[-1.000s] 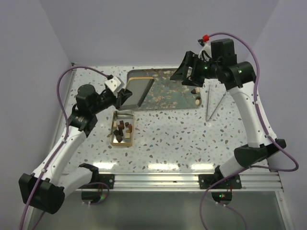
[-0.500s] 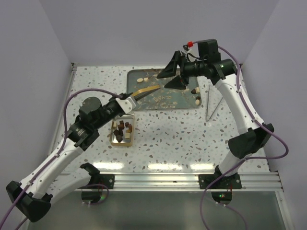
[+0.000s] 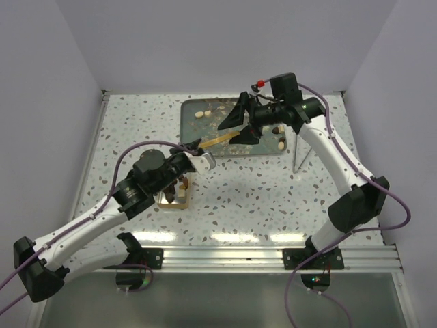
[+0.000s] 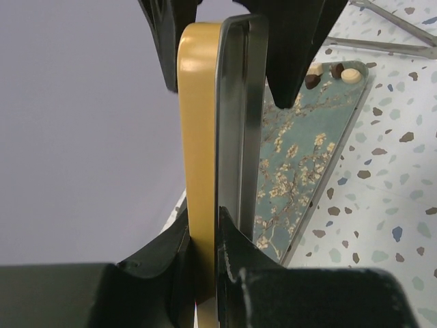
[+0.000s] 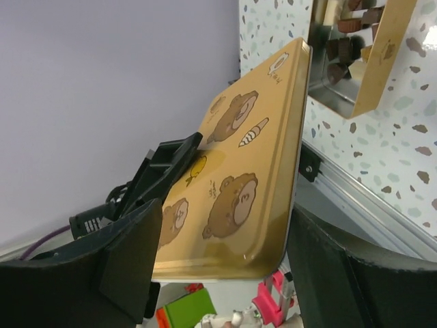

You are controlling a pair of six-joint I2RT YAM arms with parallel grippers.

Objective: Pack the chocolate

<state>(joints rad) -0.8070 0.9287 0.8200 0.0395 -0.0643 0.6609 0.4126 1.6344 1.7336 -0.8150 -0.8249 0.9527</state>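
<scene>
We find the tin (image 3: 171,205), with chocolate (image 5: 343,49) in it, before the tray (image 3: 193,128)'s left end, the lid (image 3: 220,139) above the tray, and tongs (image 3: 301,146) lying right of it.

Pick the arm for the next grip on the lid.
Right, likely. The right gripper, open, straddles the far end of the lid, so it need only close. The left gripper is shut on the near end, holding it on edge.

- The speckled white bench (image 3: 259,198) carries three things.
- A teal tray (image 3: 263,147) lies flat beneath the right hand (image 3: 240,125).
- A gold tin (image 3: 174,203) sits partly beneath the left hand (image 3: 199,152).
- Metal tongs (image 3: 301,152) lie right of the right hand.
</scene>
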